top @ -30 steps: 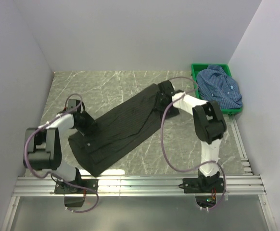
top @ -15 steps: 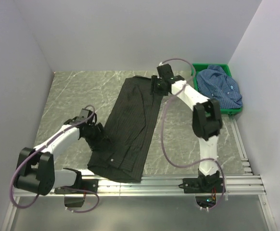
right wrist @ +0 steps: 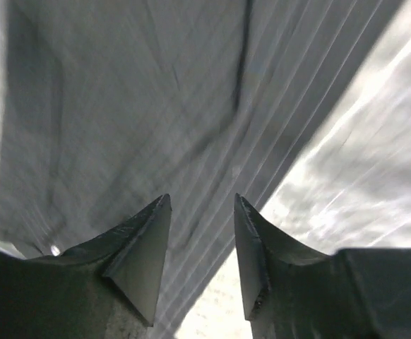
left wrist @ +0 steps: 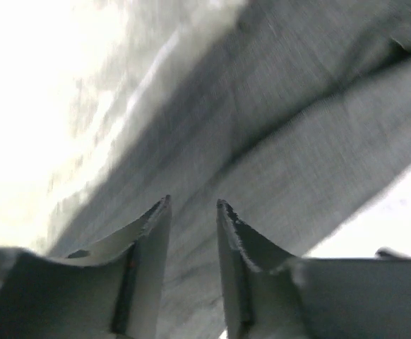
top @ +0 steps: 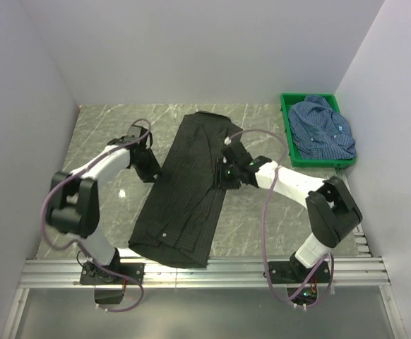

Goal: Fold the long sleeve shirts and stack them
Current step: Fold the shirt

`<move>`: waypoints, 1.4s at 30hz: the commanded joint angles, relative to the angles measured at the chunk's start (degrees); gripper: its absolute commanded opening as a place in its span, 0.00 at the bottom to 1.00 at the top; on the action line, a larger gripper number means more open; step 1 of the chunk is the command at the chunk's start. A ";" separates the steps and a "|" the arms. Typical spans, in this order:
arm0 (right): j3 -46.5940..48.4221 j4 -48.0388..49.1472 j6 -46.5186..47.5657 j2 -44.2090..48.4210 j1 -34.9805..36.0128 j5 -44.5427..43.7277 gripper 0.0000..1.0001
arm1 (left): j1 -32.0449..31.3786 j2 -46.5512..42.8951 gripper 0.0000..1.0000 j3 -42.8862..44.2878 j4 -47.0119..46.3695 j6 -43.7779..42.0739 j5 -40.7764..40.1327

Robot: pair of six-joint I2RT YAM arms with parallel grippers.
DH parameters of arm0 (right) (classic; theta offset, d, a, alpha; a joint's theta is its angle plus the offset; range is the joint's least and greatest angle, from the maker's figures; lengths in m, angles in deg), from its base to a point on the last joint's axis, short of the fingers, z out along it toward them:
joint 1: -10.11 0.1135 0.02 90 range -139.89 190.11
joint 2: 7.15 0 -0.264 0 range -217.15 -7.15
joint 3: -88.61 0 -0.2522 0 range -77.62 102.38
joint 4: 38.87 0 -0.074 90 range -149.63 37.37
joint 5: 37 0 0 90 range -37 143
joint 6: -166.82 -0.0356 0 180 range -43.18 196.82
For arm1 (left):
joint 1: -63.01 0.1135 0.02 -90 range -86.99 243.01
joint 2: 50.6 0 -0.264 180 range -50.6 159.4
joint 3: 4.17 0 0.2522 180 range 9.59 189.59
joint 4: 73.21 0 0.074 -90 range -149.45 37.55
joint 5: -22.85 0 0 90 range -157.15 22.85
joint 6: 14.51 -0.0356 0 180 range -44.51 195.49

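Observation:
The black striped shirt [top: 186, 187] lies folded into a long narrow strip, running from the far middle of the table toward the near edge. My left gripper [top: 151, 168] is at its left edge, open, with the cloth [left wrist: 283, 134] below the fingers. My right gripper [top: 227, 171] is at its right edge, open, above the cloth's border [right wrist: 156, 106]. The blue checked shirt [top: 322, 129] lies crumpled in the green crate [top: 287, 106] at the far right.
The marble table top [top: 106, 127] is bounded by grey walls on the left, back and right. A metal rail [top: 212, 270] runs along the near edge by the arm bases.
Both grippers have let go of the shirt's ends after swinging it lengthwise. The left has moved up to the left edge, the right has come down to the right edge, both at mid-length.

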 commanded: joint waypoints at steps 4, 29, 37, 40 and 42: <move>-2.10 8.27 -5.67 -4.37 0.75 1.20 0.45 | -0.20 11.97 0.30 5.95 -3.80 0.24 -2.32; 33.05 -7.90 8.39 -28.91 -11.55 -7.32 0.44 | -0.81 14.89 0.43 0.58 -15.87 19.85 3.75; 14.19 -6.67 5.77 -7.95 -11.55 -3.56 0.54 | -1.07 -1.53 0.72 -3.27 -7.69 13.00 -0.57; 2.94 -7.20 3.48 1.39 -11.38 -2.40 0.63 | -2.12 -9.26 0.76 -8.53 -3.12 10.88 0.14; -4.89 -7.55 2.33 7.70 -11.29 -0.22 0.66 | -3.62 -14.52 0.78 -12.91 -1.62 9.30 1.80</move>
